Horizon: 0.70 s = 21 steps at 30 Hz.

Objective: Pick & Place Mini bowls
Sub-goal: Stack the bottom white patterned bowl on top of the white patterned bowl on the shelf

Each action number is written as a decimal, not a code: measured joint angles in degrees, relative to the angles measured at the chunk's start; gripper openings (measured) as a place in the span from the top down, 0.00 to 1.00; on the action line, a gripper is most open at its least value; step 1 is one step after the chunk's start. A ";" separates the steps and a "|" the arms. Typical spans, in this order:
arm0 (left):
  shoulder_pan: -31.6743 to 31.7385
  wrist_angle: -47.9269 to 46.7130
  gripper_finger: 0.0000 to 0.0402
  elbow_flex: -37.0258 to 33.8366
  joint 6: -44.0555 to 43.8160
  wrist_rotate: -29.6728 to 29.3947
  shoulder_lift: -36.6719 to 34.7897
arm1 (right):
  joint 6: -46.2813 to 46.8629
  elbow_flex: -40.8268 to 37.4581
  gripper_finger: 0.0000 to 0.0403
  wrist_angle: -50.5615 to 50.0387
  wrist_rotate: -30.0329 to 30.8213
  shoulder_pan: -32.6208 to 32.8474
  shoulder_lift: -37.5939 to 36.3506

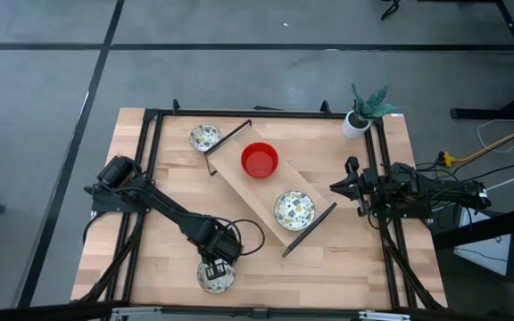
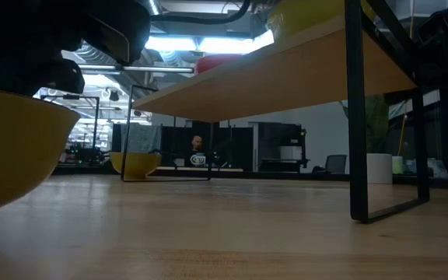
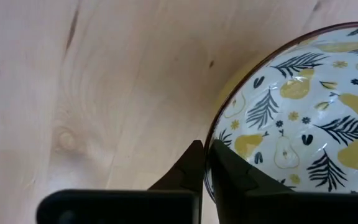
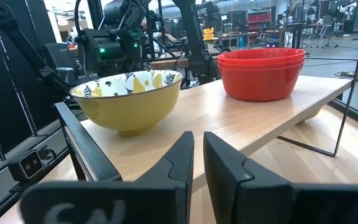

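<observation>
Grasp step in hand: left gripper [image 1: 215, 268] clamped on rim of pear-patterned mini bowl [image 1: 214, 277] at table's near edge. Right gripper [image 1: 338, 185] parked beside wooden shelf [image 1: 239, 175], fingers nearly together, nothing held. Next, as judged: vertical lift required, then transfer to shelf.

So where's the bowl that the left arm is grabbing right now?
The patterned bowl sits at the table's near edge, left of centre in the high view, well clear of the raised wooden shelf. The left gripper is shut on its rim.
</observation>
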 joint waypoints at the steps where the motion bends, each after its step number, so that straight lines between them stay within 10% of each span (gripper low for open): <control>1: 0.00 -0.02 0.97 0.00 0.15 0.04 0.00 | 0.00 0.00 0.90 0.00 0.01 -0.01 0.00; 21: 0.56 -0.62 0.99 0.53 1.62 1.39 -2.25 | 0.00 0.00 0.90 0.01 0.00 -0.01 -0.01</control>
